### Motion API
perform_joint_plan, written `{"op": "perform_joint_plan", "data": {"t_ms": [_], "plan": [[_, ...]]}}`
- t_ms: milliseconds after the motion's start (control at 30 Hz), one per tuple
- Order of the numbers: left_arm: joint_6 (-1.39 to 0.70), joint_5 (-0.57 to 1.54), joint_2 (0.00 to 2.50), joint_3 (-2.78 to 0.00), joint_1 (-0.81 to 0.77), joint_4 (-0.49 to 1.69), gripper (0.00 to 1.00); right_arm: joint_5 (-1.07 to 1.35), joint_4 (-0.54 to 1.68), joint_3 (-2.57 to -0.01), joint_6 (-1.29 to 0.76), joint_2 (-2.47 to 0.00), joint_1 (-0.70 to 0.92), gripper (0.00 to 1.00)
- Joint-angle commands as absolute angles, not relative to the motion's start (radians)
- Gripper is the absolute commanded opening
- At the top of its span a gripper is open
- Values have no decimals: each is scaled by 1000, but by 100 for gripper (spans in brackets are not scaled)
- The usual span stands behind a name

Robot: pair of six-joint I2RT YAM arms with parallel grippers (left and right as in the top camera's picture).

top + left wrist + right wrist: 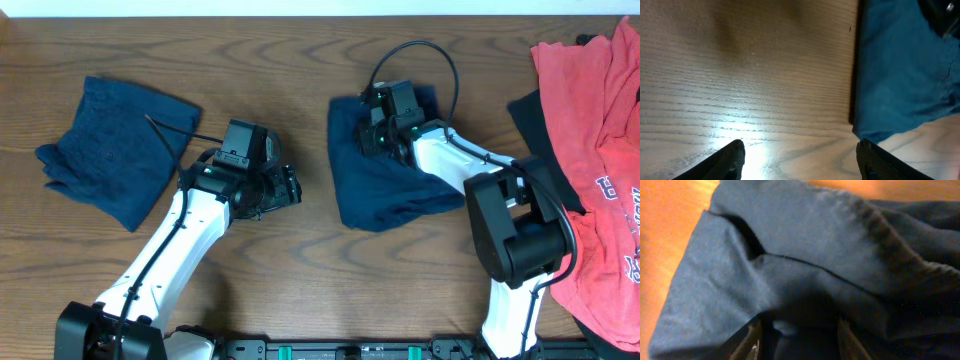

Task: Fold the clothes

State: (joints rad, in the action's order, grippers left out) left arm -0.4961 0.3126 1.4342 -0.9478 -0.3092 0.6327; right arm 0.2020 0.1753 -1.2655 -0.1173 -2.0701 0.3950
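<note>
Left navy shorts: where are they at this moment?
In the overhead view the left shorts lie at the left end of the table, apart from the left gripper, which sits between them and the other navy pair at centre.

Your dark brown wooden tabletop (300, 60) fills nearly the whole overhead view, its grain running in long wavy bands from left to right. Along the top edge of that view a thin pale strip (300, 5) shows beyond the wood; you cannot tell what it is. In the left wrist view a bright glare (747, 137) lies at lower centre-left, with a soft shadow (735, 25) at upper left. In the right wrist view's upper left corner the wood looks orange.
</note>
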Motion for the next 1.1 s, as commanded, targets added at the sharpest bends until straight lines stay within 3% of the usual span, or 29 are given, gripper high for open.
{"op": "perform_joint_plan", "data": {"t_ms": [0,133,267,533,633,700,733,1067], "plan": [[-471,301,1423,-960,-297,640,73,399,280,-1262,39,-2088,467,49],[-464,300,1423,-960,-262,635,73,461,510,-1262,195,-2086,532,48],[-463,300,1423,-960,-214,606,73,432,691,-1262,266,-2071,585,40],[-336,301,1423,-960,-177,471,84,271,690,-1262,165,-1841,589,43],[-305,301,1427,-960,-177,446,88,146,688,-1262,100,-1703,573,49],[-294,302,1438,-960,-177,437,91,66,694,-1262,38,-1628,558,72],[-277,308,1446,-960,-177,430,92,40,701,-1262,15,-1595,550,77],[-73,616,1693,-960,-214,262,97,34,805,-1262,-38,-1451,491,83]]}}
